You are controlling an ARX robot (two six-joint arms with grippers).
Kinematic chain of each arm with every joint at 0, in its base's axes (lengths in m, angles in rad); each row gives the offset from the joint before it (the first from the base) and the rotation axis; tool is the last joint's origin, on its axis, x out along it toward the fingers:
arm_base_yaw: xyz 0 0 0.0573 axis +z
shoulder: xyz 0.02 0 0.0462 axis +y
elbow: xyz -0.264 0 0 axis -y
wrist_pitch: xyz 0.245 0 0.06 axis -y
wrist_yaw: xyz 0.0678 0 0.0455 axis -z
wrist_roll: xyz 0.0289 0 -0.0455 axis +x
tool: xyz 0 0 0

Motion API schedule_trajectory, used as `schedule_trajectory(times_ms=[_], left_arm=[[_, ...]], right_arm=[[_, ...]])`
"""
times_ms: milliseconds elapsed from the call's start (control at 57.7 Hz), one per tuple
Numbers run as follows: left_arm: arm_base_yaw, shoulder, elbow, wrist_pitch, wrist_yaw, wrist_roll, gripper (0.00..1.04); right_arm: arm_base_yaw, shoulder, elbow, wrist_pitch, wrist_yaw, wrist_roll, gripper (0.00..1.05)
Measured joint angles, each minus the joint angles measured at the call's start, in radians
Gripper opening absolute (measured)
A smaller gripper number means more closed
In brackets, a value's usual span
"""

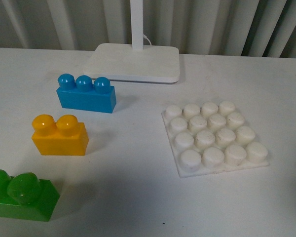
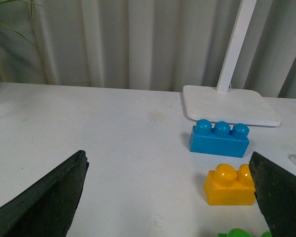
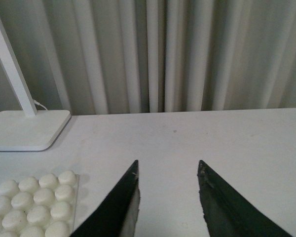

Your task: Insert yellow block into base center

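Note:
The yellow block [image 1: 59, 136] stands upright on the white table at the left, its two studs up. The white studded base [image 1: 214, 138] lies flat to the right of it, nothing on its studs. Neither arm shows in the front view. In the left wrist view my left gripper [image 2: 167, 158] is open wide, and the yellow block [image 2: 230, 185] sits just inside its right finger [image 2: 278, 190], not touched. My right gripper [image 3: 167, 168] is open over bare table, with the base [image 3: 34, 202] off to one side of it.
A blue three-stud brick [image 1: 86, 94] stands behind the yellow block and a green brick [image 1: 22, 195] in front of it at the table's near left. A white lamp stand [image 1: 134, 61] with a pole is at the back. Curtains hang behind the table.

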Motion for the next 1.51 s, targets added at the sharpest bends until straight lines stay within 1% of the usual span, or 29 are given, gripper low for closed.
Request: schedule_trajectory(times_ms=[35, 87, 139, 156, 208, 295, 364, 399, 589, 676, 1023, 1040, 1179, 1196, 1248, 1266, 1283, 1318, 1370, 1422, 1456, 1491, 1508], left_arm=[[0.0, 0.0, 0.0, 0.0, 0.0, 0.0, 0.98], [0.0, 0.0, 0.0, 0.0, 0.0, 0.0, 0.98], [0.0, 0.0, 0.0, 0.0, 0.0, 0.0, 0.98], [0.0, 0.0, 0.0, 0.0, 0.0, 0.0, 0.98], [0.0, 0.0, 0.0, 0.0, 0.0, 0.0, 0.98], [0.0, 0.0, 0.0, 0.0, 0.0, 0.0, 0.98], [0.0, 0.0, 0.0, 0.0, 0.0, 0.0, 0.98], [0.0, 0.0, 0.0, 0.0, 0.0, 0.0, 0.98], [0.0, 0.0, 0.0, 0.0, 0.0, 0.0, 0.98], [0.0, 0.0, 0.0, 0.0, 0.0, 0.0, 0.98], [0.0, 0.0, 0.0, 0.0, 0.0, 0.0, 0.98], [0.0, 0.0, 0.0, 0.0, 0.0, 0.0, 0.98], [0.0, 0.0, 0.0, 0.0, 0.0, 0.0, 0.98], [0.0, 0.0, 0.0, 0.0, 0.0, 0.0, 0.98], [-0.004, 0.005, 0.002, -0.006, -0.008, -0.005, 0.98], [-0.013, 0.023, 0.014, -0.044, -0.04, -0.034, 0.98], [-0.019, 0.06, 0.028, -0.064, -0.052, -0.059, 0.98], [-0.027, 0.144, 0.048, -0.053, -0.047, -0.069, 0.98], [-0.026, 0.267, 0.088, 0.001, 0.007, -0.04, 0.98], [-0.016, 0.378, 0.146, 0.044, 0.074, 0.021, 0.98], [-0.01, 0.433, 0.18, 0.058, 0.105, 0.054, 0.98], [-0.001, 0.506, 0.226, 0.072, 0.166, 0.113, 0.98], [0.002, 0.544, 0.251, 0.071, 0.196, 0.143, 0.98]], right_arm=[[0.011, -0.009, -0.008, -0.003, 0.011, -0.002, 0.24], [0.03, -0.027, -0.021, -0.007, 0.03, -0.003, 0.14], [0.093, -0.047, -0.032, -0.017, 0.123, -0.006, 0.03], [0.124, -0.055, -0.037, -0.019, 0.147, -0.01, 0.01], [0.156, -0.068, -0.043, -0.023, 0.154, -0.01, 0.01], [0.167, -0.093, -0.053, -0.037, 0.155, -0.01, 0.01], [0.167, -0.175, -0.06, -0.139, 0.161, -0.01, 0.01], [0.167, -0.208, -0.069, -0.158, 0.161, -0.01, 0.01], [0.169, -0.239, -0.078, -0.16, 0.161, -0.01, 0.01], [0.169, -0.277, -0.117, -0.159, 0.16, -0.01, 0.01], [0.169, -0.278, -0.117, -0.159, 0.161, -0.011, 0.01], [0.169, -0.278, -0.117, -0.159, 0.161, -0.012, 0.02], [0.169, -0.278, -0.117, -0.159, 0.161, -0.011, 0.29], [0.169, -0.278, -0.117, -0.159, 0.161, -0.011, 0.3], [0.169, -0.278, -0.117, -0.159, 0.161, -0.011, 0.41], [0.169, -0.278, -0.117, -0.159, 0.161, -0.011, 0.47], [0.169, -0.278, -0.117, -0.159, 0.161, -0.011, 0.5], [0.169, -0.278, -0.117, -0.159, 0.161, -0.011, 0.59], [0.169, -0.278, -0.117, -0.159, 0.16, -0.012, 0.73], [0.169, -0.278, -0.117, -0.159, 0.16, -0.011, 0.84], [0.169, -0.278, -0.117, -0.159, 0.16, -0.011, 0.89], [0.169, -0.278, -0.117, -0.159, 0.161, -0.011, 0.96], [0.169, -0.278, -0.117, -0.159, 0.16, -0.011, 0.97]])
